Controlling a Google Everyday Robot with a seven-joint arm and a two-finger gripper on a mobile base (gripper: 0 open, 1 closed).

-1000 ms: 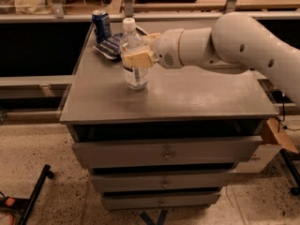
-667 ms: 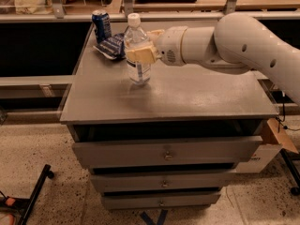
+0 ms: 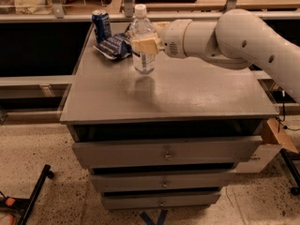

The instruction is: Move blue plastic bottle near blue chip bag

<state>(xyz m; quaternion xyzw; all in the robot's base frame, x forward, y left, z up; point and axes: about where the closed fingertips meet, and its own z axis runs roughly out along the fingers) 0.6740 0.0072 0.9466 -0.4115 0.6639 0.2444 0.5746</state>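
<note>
The blue plastic bottle, clear with a white cap, is upright and held a little above the grey cabinet top. My gripper reaches in from the right and is shut on the bottle's middle. The blue chip bag, crumpled dark blue foil, lies flat at the back left of the top, just left of the bottle. The bottle's left side almost touches the bag's right edge.
A dark blue soda can stands upright behind the chip bag at the back left corner. The cabinet has drawers below. A dark shelf runs behind the cabinet, and a cardboard box sits at the right.
My gripper has carried the bottle up and toward the back of the top, closer to the chip bag. The bag and can have not moved.
</note>
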